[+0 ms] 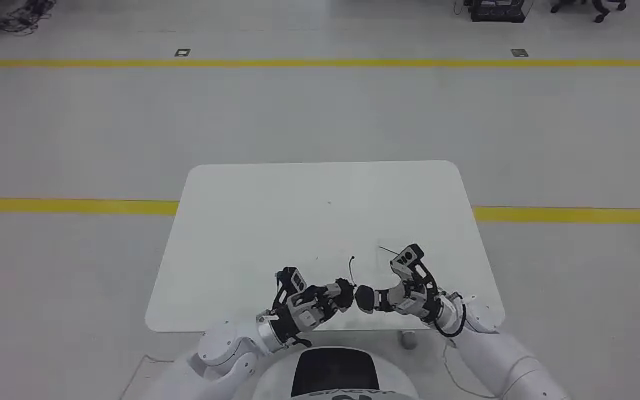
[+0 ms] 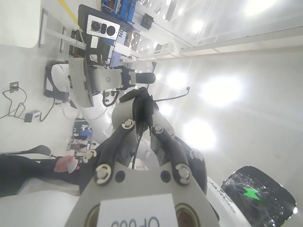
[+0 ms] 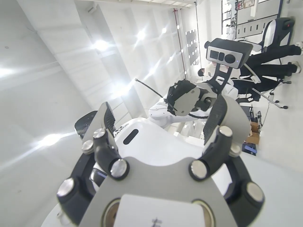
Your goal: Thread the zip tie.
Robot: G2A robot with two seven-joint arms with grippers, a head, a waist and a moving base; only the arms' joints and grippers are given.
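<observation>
Both arms meet low over the front edge of the white table [image 1: 300, 200]. My left gripper [image 2: 142, 95] [image 1: 343, 296] is shut on a thin black zip tie [image 2: 170, 99]. The tie sticks out past the fingertips and ends in a small head. From above, the zip tie [image 1: 352, 268] curves up and away from the gripper. My right gripper [image 3: 162, 103] [image 1: 364, 298] faces the left one at close range. It is open, with wide-spread fingers [image 3: 107, 116] and nothing between them. In the right wrist view the zip tie [image 3: 149, 88] juts from the left gripper [image 3: 182, 98].
The table's far half and both sides are bare white surface. Its front edge runs just below the grippers. A short thin dark line [image 1: 385, 248] shows beside the right wrist; I cannot tell what it is.
</observation>
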